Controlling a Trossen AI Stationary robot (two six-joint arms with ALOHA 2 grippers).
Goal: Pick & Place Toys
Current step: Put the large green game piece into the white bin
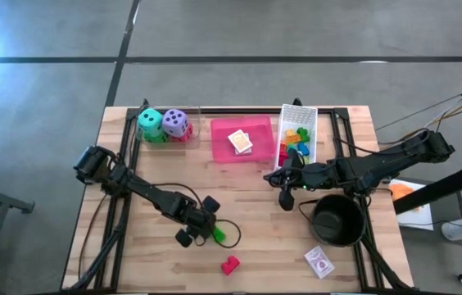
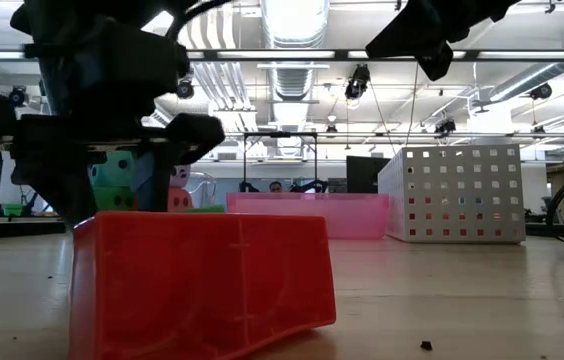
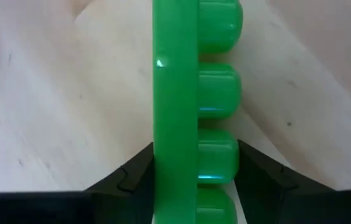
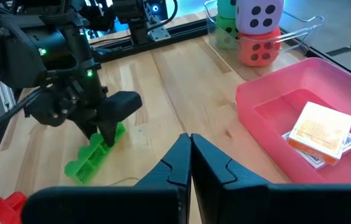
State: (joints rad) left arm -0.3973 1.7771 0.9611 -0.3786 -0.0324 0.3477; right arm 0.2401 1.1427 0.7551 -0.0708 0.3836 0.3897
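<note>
A long green toy brick (image 3: pixel 175 93) lies on its side on the table, its studs facing sideways. My left gripper (image 3: pixel 194 177) is shut on it near the table's middle front, also seen in the high view (image 1: pixel 208 232). The right wrist view shows the green brick (image 4: pixel 88 158) below the left gripper (image 4: pixel 108 134). My right gripper (image 4: pixel 191 155) hangs shut on nothing above the table, next to the black pot (image 1: pixel 337 220). A red brick (image 1: pixel 229 265) and a card pack (image 1: pixel 319 262) lie near the front edge. My left gripper pinches the green brick between its two fingers near one end (image 4: pixel 114 132), one finger on the flat underside (image 3: pixel 163 168) and one on the studs (image 3: pixel 222 168). The fingers slant down from above and lie across the brick. The brick rests on the table.
Soft dice (image 1: pixel 164 124) are stacked in a clear holder at the back left. A pink tray (image 1: pixel 223 152) holds a card pack (image 1: pixel 241 142). The white mesh basket (image 1: pixel 310 123) with several bricks stands at the back right. Bare wood lies at the front left.
</note>
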